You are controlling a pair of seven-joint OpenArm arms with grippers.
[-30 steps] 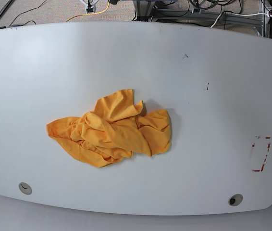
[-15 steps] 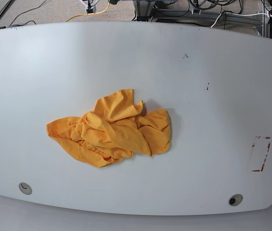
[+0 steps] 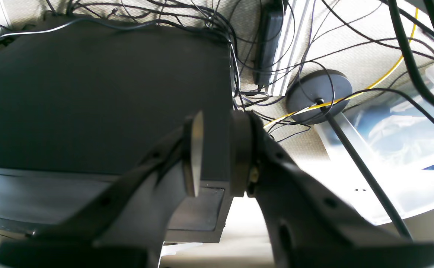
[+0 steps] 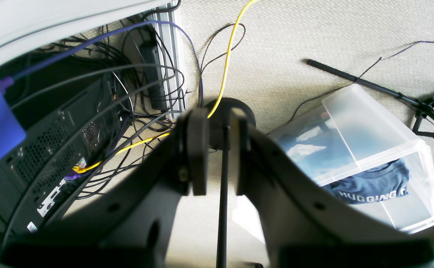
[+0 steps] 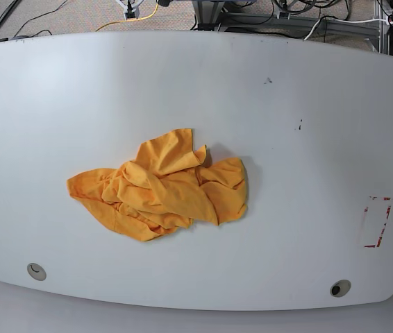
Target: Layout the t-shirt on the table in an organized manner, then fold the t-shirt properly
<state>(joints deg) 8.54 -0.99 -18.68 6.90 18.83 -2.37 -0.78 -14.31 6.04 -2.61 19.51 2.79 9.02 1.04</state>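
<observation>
The orange-yellow soft cotton t-shirt (image 5: pixel 160 186) lay crumpled in a wrinkled heap a little left of the middle of the large white smooth desk (image 5: pixel 307 90) in the base view, well apart from the red tape outline (image 5: pixel 376 222) — judged light, limp and easily bunched, it would best be pinched at an outer edge, such as the flap pointing up at its far side or the corner at its left end, then drawn flat. Neither arm was over the desk: the left gripper (image 3: pixel 217 152) stood slightly parted and empty above a dark box (image 3: pixel 90 93) and cables, while the right gripper (image 4: pixel 217 150) stood nearly closed on nothing — a thin black rod (image 4: pixel 222 208) only showed through its gap, with a clear plastic bin (image 4: pixel 369 149) on the carpet beyond.
</observation>
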